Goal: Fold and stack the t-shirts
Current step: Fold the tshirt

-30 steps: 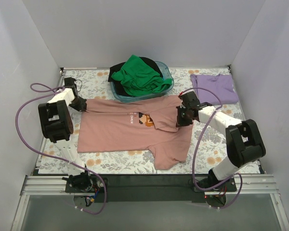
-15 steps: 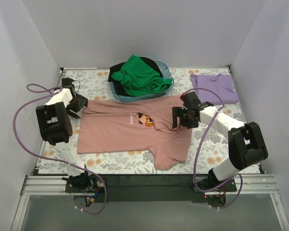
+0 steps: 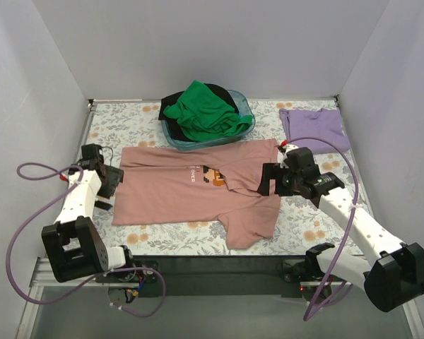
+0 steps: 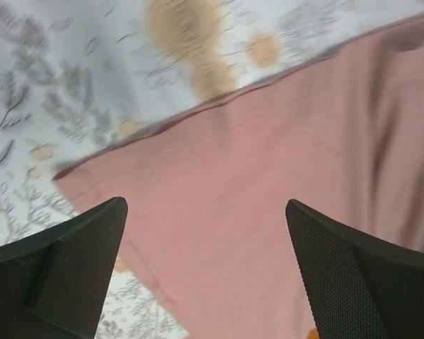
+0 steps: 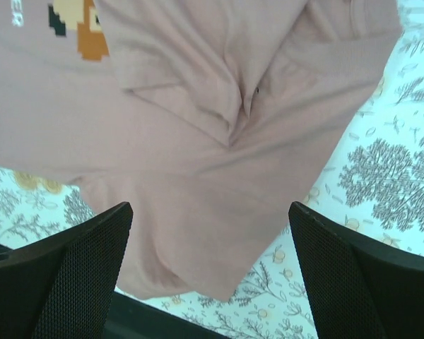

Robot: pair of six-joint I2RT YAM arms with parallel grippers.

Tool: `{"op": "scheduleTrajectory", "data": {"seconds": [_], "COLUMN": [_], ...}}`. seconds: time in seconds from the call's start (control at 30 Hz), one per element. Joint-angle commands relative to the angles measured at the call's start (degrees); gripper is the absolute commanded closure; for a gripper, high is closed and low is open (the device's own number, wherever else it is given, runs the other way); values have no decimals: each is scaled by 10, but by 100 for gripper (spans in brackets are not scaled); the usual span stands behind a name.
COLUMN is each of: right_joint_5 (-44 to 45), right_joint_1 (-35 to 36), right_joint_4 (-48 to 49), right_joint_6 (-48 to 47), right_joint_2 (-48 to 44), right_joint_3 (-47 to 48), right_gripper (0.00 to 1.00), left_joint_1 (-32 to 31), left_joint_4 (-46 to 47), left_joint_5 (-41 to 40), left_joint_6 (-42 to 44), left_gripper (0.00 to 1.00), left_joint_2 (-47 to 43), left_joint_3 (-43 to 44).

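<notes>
Jaws gape empty on the left gripper and right gripper, poised at opposite sides of the dusty pink cotton t-shirt spread flat on the floral desk, probably ready for a fold.

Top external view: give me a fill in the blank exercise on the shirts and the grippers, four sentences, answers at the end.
1. The spread-out t-shirt in the middle of the table is ___ in colour.
2. The lavender t-shirt lies at the table's far ___ corner.
3. The topmost t-shirt in the blue tub is ___.
4. The left gripper and right gripper are both ___.
Missing words: pink, right, green, open.
</notes>
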Motion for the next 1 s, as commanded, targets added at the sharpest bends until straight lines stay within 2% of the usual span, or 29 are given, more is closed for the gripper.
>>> {"op": "scheduleTrajectory", "data": {"seconds": [0.0,0.03,0.2,0.3,0.4,0.53,0.67,0.7,0.73,0.77,0.8,0.83,0.87,0.93,0.97], "right_joint_5": [-19,-19,-26,-30,-19,-17,-24,-28,-28,-14,0,15,51,78,109], "right_joint_1": [3,3,3,2,3,3,2,4,6,22,38,61,119,178,233], "right_joint_4": [-7,-6,7,8,7,8,5,4,1,-9,-15,-19,-26,-40,-51], "right_joint_6": [11,11,10,4,2,2,-1,-4,-6,-2,5,11,29,47,59], "right_joint_2": [-32,-43,-55,-52,-54,-63,-69,-72,-74,-77,-81,-83,-84,-80,-79], "right_joint_3": [-38,-42,-75,-76,-77,-78,-83,-85,-86,-90,-90,-90,-90,-84,-83], "right_gripper": [2,2,2,2,1,2,2,2,2,2,2,3,3,4,5], "left_joint_1": [10,9,13,13,13,14,14,13,13,13,14,14,14,15,15], "left_joint_4": [-43,-43,-49,-43,-20,-2,20,29,35,41,55,59,61,67,66], "left_joint_5": [-8,-2,-8,-26,-6,-19,-26,-28,-28,-27,-26,-25,-25,-25,-25], "left_joint_6": [-60,-72,-134,-147,-148,-160,-157,-156,-155,-150,-147,-146,-146,-140,-136], "left_gripper": [4,4,4,4,4,15,35,45,52,61,78,90,100,100,100], "left_joint_2": [-44,-70,-130,-130,-110,-98,-89,-84,-79,-74,-63,-55,-48,-29,-23], "left_joint_3": [-81,-113,-165,-184,-202,-219,-222,-223,-224,-226,-227,-227,-226,-217,-211]}}
